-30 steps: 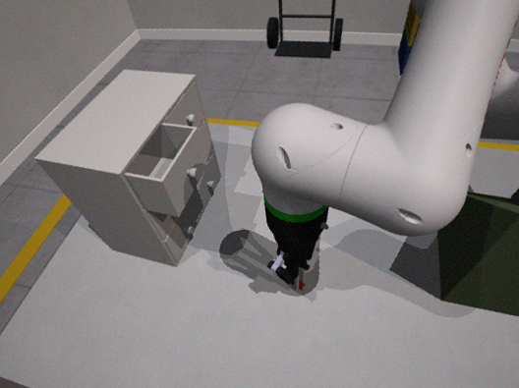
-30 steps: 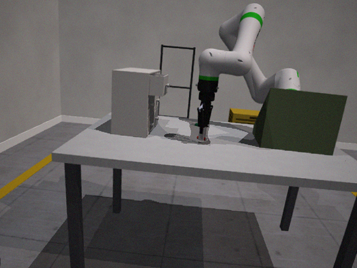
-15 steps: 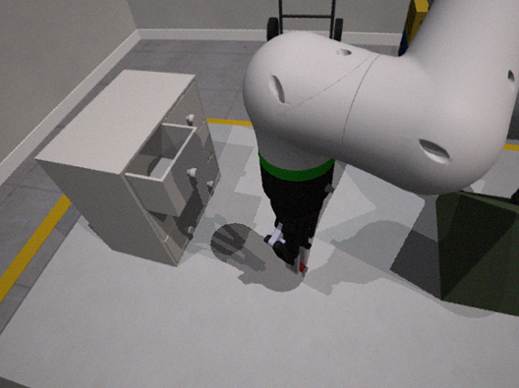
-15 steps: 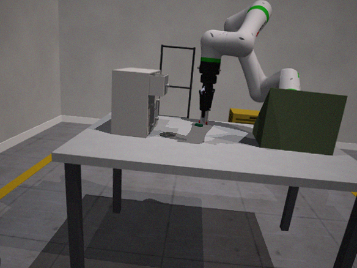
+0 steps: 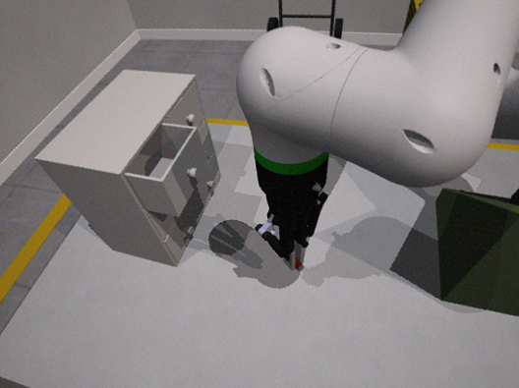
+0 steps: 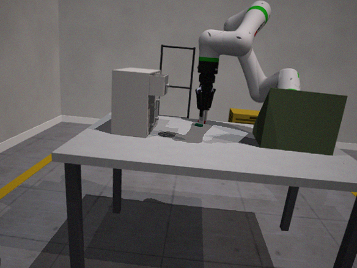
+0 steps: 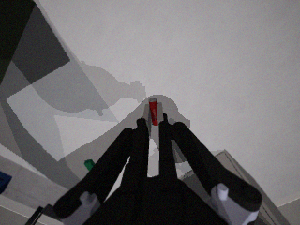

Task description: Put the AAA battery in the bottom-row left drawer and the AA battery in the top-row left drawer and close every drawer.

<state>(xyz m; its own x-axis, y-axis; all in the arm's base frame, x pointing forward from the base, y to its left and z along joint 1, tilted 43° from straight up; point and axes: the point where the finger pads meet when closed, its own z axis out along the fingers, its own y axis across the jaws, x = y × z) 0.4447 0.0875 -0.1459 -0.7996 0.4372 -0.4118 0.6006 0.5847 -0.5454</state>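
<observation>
Tool [image 5: 296, 262] [image 6: 202, 120] [image 7: 154, 110] grips a red, grey-ended battery [image 5: 298, 263] [image 7: 153, 112]

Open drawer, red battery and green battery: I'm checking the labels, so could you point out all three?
Open drawer [image 5: 148, 193]: top view, its side wall.
Red battery [image 7: 154, 112]: wrist view, its middle.
Green battery [image 6: 199, 125] [image 7: 89, 164]: exterior and wrist views, its visible side.

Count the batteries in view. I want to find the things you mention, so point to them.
2: a red battery [image 5: 298, 263] [image 6: 205, 122] [image 7: 154, 112] between the gripper's [image 5: 296, 261] [image 6: 202, 121] [image 7: 154, 117] fingertips, a green battery [image 6: 199, 125] [image 7: 89, 164] on the table [image 5: 169, 330] [image 6: 171, 150] [image 7: 211, 56]. Others may be hidden inside the chest [image 5: 107, 119] [image 6: 130, 103] [image 7: 241, 172].
</observation>
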